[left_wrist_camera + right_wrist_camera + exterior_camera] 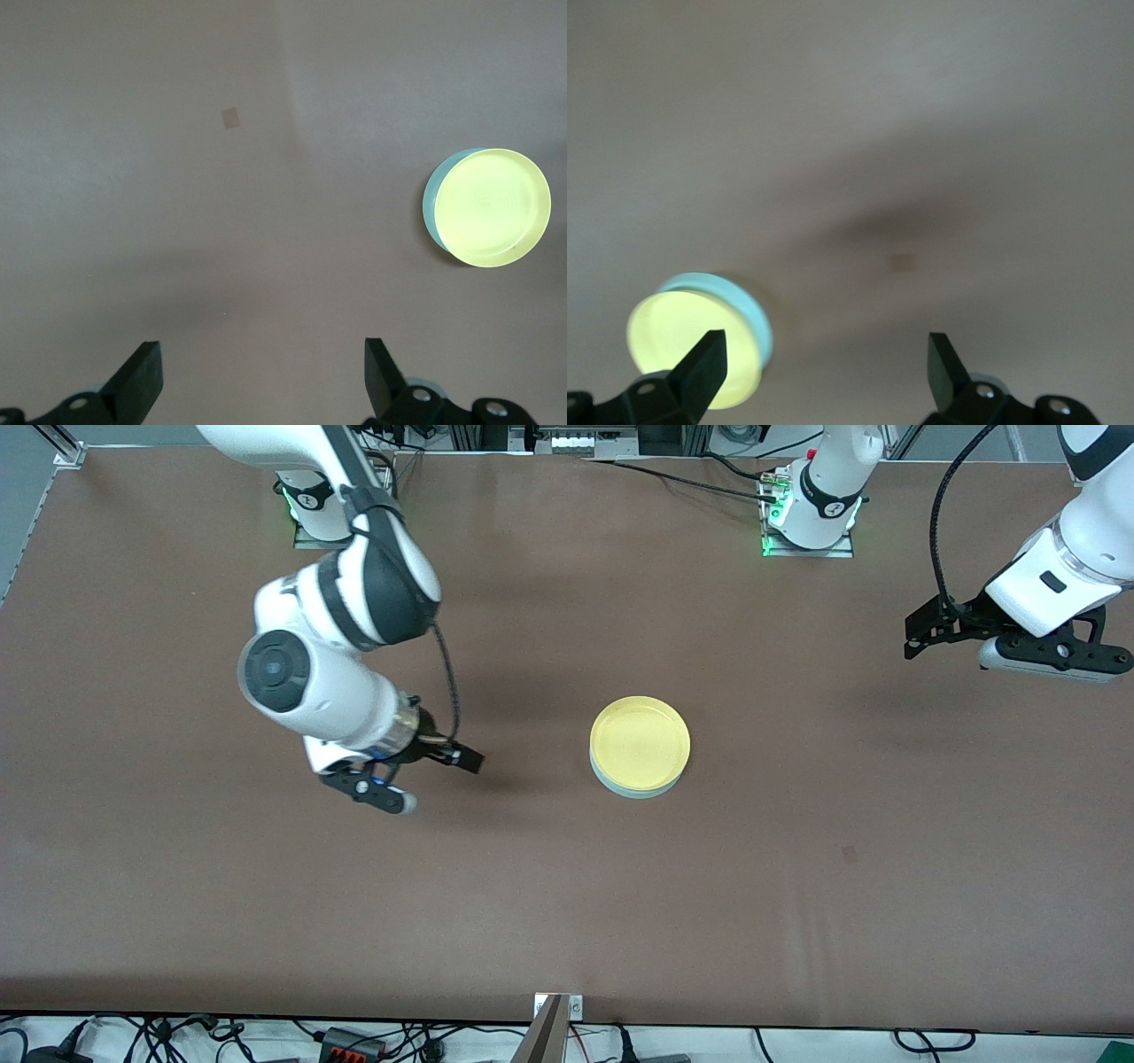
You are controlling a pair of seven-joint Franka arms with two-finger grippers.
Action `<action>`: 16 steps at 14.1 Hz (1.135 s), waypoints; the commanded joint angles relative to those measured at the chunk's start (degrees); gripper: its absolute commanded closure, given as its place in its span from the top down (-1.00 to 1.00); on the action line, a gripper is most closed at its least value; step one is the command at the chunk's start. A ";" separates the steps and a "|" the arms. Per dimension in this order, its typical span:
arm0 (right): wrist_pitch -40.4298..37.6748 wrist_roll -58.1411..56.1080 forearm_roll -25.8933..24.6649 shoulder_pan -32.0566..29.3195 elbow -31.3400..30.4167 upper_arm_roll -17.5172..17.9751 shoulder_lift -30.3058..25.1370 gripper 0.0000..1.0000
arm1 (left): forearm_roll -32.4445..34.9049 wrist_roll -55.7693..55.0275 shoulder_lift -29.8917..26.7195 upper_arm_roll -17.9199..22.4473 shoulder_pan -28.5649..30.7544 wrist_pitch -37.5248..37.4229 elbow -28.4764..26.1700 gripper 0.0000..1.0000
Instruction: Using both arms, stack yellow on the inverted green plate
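Observation:
The yellow plate (640, 742) lies on top of the pale green plate (634, 789), whose rim shows beneath it, near the table's middle. The stack also shows in the left wrist view, yellow (493, 205) on green (431, 200), and in the right wrist view, yellow (673, 341) on green (747, 304). My right gripper (440, 782) is open and empty, high over bare table beside the stack toward the right arm's end; its jaws (826, 341) stand wide apart. My left gripper (943, 638) is open and empty, raised over the table's left-arm end, its jaws (262, 350) wide apart.
A small darker patch (849, 855) marks the brown table cover nearer the front camera than the stack, toward the left arm's end. Both arm bases stand along the table's back edge. Cables lie off the front edge.

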 commanded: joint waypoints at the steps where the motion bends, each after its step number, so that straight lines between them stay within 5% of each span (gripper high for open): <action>1: -5.25 -7.79 -0.83 -5.79 -0.95 -0.18 -2.76 1.00 | 1.29 0.69 0.68 -0.20 0.21 1.07 1.39 1.00; 4: -6.76 -12.36 -4.24 -8.35 -1.12 -3.16 -3.63 1.00 | 1.29 1.04 0.77 -0.20 0.30 1.52 1.40 1.00; 6: -6.58 -16.93 -12.74 -11.59 -1.74 -2.56 -4.69 1.00 | 1.29 1.05 0.86 -0.11 0.30 1.61 1.40 1.00; 9: -6.50 -22.29 -16.90 -15.11 -2.09 -2.29 -7.94 1.00 | 1.29 0.96 0.69 -0.37 -0.31 1.61 1.40 1.00; 16: -7.20 -36.79 -17.62 -34.53 -4.03 10.18 -16.38 1.00 | 1.20 1.13 0.60 -0.64 -0.40 1.61 1.48 1.00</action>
